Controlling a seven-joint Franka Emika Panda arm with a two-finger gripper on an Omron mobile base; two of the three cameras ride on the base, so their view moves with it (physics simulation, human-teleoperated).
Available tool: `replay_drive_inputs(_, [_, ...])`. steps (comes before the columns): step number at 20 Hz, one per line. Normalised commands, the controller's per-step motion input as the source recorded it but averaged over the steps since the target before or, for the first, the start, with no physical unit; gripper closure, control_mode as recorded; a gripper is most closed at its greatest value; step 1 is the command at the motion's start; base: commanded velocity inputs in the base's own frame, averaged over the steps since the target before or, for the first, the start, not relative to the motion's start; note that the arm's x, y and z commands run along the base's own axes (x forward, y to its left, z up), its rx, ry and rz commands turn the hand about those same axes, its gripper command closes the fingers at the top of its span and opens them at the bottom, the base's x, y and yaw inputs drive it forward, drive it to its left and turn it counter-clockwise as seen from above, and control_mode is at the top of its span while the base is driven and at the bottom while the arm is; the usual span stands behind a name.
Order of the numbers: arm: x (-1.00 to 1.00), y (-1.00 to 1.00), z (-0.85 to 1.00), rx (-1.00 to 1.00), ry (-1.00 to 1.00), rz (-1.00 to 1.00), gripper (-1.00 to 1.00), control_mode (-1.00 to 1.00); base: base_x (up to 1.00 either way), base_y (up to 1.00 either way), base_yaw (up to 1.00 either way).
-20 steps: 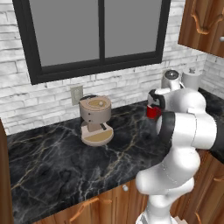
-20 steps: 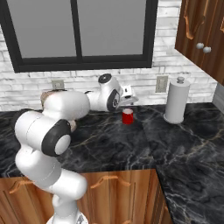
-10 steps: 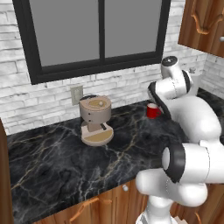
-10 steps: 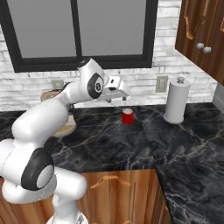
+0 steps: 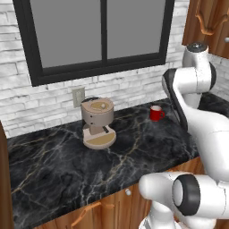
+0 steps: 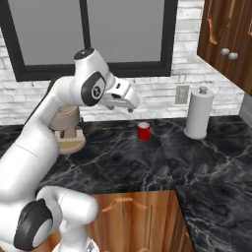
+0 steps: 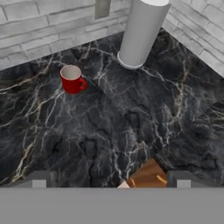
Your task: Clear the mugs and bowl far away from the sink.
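Observation:
A glossy red mug (image 6: 143, 131) with a pale inside stands upright on the black marble counter (image 6: 123, 162), close to the brick back wall. It also shows as the red mug (image 5: 156, 113) and, from the hand, the red mug (image 7: 72, 79) at upper left. My gripper (image 6: 129, 102) hangs high above the counter, up and left of the mug and well apart from it. Its jaws are open with nothing between them, and both fingertips (image 7: 39, 179) sit at the bottom of the hand view around the gripper (image 7: 111, 180). The bowl and the sink are out of view.
A tan coffee machine (image 5: 97, 120) stands left of the mug near a wall outlet (image 5: 78, 96). A white paper-towel roll (image 6: 198, 113) stands to the mug's right by the wall. Wooden cabinets (image 6: 226, 39) hang upper right. The counter's front edge (image 7: 146, 175) lies below the hand.
The arm has swung up and back, lifting the open hand from beside the red mug to well above the counter. The mug has stayed where it stood.

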Motion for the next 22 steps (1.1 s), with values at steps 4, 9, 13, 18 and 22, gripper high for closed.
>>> replay_drive_inputs(4, [-0.66, 0.1, 0.51, -0.03, -0.04, 0.06, -1.0, -1.0, 0.0, 0.0, 0.0])
replay_drive_inputs(9, [-0.81, 0.13, 0.15, 0.01, -0.03, 0.1, -1.0, -1.0, 0.0, 0.0, 0.0])
replay_drive_inputs(13, [-0.66, 0.28, 0.0, 0.04, -0.09, 0.08, -1.0, -1.0, 0.0, 0.0, 0.0])
replay_drive_inputs(18, [-0.46, 0.2, 0.01, 0.08, -0.15, 0.0, -1.0, -1.0, 0.0, 0.0, 0.0])
replay_drive_inputs(22, [-0.49, 0.23, 0.0, 0.12, -0.21, 0.0, -1.0, -1.0, 0.0, 0.0, 0.0])
